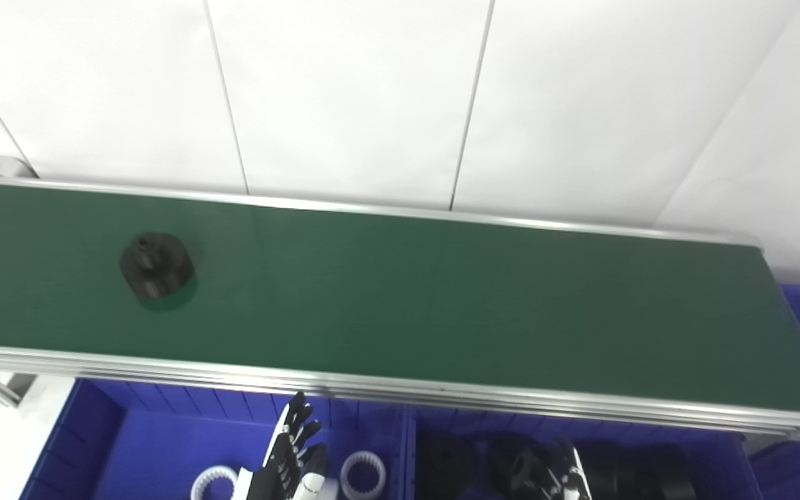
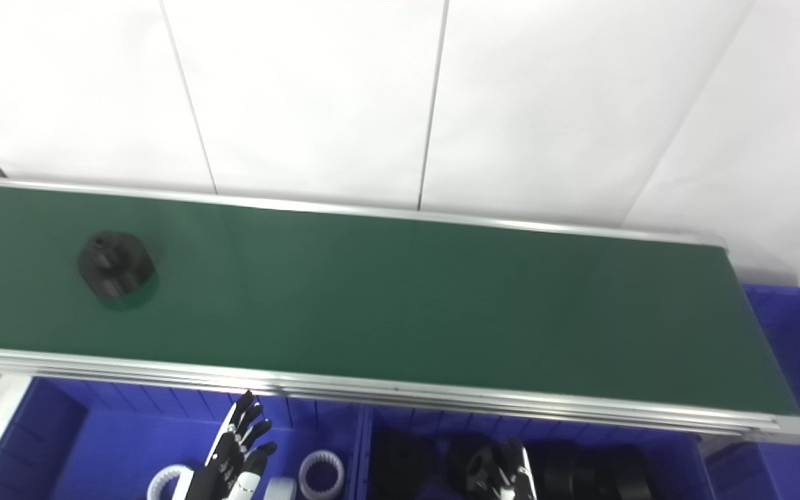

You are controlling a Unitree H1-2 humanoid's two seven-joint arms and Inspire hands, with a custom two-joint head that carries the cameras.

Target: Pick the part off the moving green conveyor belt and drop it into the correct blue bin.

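round matte black part [image 1: 157, 264] on smooth green belt [image 1: 442, 305]; left hand [image 1: 292, 451] empty, fingers spread; right hand [image 1: 570, 476] unclear.

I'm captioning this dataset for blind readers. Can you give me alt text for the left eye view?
A black part sits on the green conveyor belt, toward its left end. Below, the open left hand hovers over a blue bin of white rings.

Matt belt [image 1: 442, 305], black matt part [image 1: 157, 265].

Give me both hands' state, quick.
Left hand: open, fingers spread, holding nothing.
Right hand: mostly cut off over black parts; cannot tell.
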